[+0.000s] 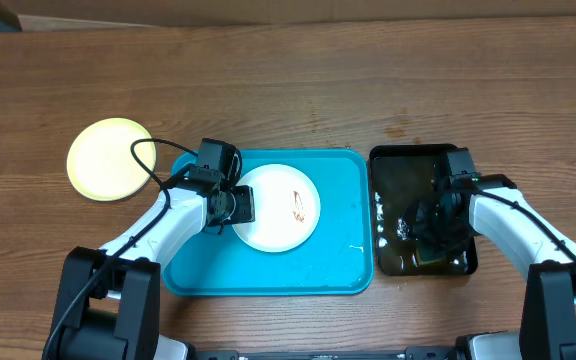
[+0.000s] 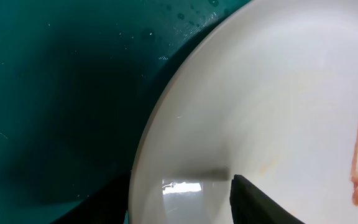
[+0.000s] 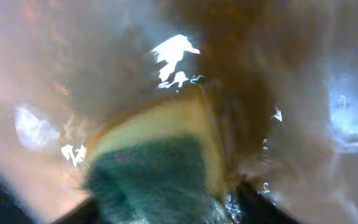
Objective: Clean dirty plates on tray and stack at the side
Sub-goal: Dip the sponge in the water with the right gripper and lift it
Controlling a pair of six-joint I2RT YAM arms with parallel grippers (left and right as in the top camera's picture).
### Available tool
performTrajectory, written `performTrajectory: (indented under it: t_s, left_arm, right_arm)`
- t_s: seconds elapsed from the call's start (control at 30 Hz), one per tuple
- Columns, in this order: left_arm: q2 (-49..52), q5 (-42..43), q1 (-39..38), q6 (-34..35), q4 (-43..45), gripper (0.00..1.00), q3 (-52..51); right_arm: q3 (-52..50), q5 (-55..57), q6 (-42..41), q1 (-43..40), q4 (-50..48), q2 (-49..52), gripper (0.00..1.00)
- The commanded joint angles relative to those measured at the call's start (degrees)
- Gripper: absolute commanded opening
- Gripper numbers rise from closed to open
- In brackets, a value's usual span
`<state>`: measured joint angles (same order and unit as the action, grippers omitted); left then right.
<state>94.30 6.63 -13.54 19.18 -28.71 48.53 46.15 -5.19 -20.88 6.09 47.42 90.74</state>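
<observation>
1 white plate (image 1: 273,218) lies on the tray (image 1: 318,268), 1 pale yellow plate (image 1: 111,158) beside.

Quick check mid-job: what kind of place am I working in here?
Probably a mock dishwashing station on a tabletop rather than a kitchen: a wooden table, a smeared white plate on a turquoise tray, and a wet black tray holding a sponge.
</observation>
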Motion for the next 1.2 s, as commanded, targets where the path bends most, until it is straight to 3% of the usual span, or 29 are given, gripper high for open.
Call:
performTrajectory:
  t_s: [0.0, 0.07, 0.13, 0.17, 0.23, 0.27, 0.43, 0.5, 0.67, 0.73, 0.77, 0.8, 0.83, 0.87, 0.97, 1.17]
  left_arm:
    - [0.68, -0.90, -0.31, 0.09, -0.63, 0.54, -0.39]
    - [0.68, -0.87, -0.31, 0.09, -0.70, 0.54, -0.39]
    - [0.70, -0.87, -0.31, 0.09, -0.87, 0.54, -0.39]
    - [0.68, -0.90, -0.31, 0.09, -0.92, 0.54, -0.39]
    - [0.68, -0.90, -0.31, 0.09, -0.94, 0.54, -0.39]
    - [0.68, -0.90, -0.31, 0.09, -0.94, 0.54, -0.39]
    - [0.68, -0.87, -0.31, 0.09, -0.94, 0.55, -0.39]
    - [0.70, -0.87, -0.31, 0.09, -0.90, 0.55, -0.39]
    - [0.68, -0.90, -0.31, 0.09, -0.83, 0.55, -0.39]
    - [0.68, -0.87, -0.31, 0.09, -0.87, 0.55, -0.39]
    - [0.68, -0.90, -0.31, 0.09, -0.90, 0.55, -0.39]
    - [0.68, -0.87, -0.31, 0.09, -0.94, 0.55, -0.39]
    - [0.70, -0.90, -0.31, 0.09, -1.01, 0.55, -0.39]
    - [0.68, -0.90, -0.31, 0.09, -1.03, 0.56, -0.39]
    - [0.68, -0.92, -0.31, 0.09, -1.01, 0.59, -0.39]
    - [0.68, -1.14, -0.31, 0.09, -1.01, 0.59, -0.39]
  right_arm:
    - [-0.11, -2.25, -1.70, -0.04, -3.61, -0.20, 0.31]
    - [-0.11, -2.84, -4.68, -0.04, -6.01, -0.20, 0.24]
    - [-0.11, -3.74, -6.45, -0.04, -8.52, -0.20, 0.27]
    - [-0.11, -3.93, -6.43, -0.04, -9.62, -0.20, 0.36]
    - [0.00, -3.87, -6.36, -0.07, -11.39, -0.20, 0.66]
    - [0.04, -3.87, -6.32, -0.07, -11.63, -0.20, 0.71]
    - [0.09, -3.78, -4.20, -0.04, -8.66, -0.20, 0.73]
    - [0.04, -3.67, -4.22, -0.02, -5.84, -0.20, 0.61]
    - [-0.04, -2.67, -4.20, -0.02, -3.30, -0.20, 0.04]
    - [0.00, -1.49, -4.20, -0.04, -3.63, -0.20, 0.04]
    - [0.17, -1.40, -4.20, -0.07, -3.80, -0.20, 0.11]
    - [0.52, -1.29, -4.20, -0.22, -4.04, -0.20, 0.37]
    - [0.74, -1.25, -4.15, -0.22, -4.52, -0.20, 0.50]
    - [0.85, -0.96, -3.67, -0.22, -5.35, -0.20, 0.56]
    - [0.83, 2.69, -1.44, -0.20, -8.15, -0.20, 0.66]
    - [0.72, 5.33, -1.64, -0.20, -9.90, -0.17, 0.64]
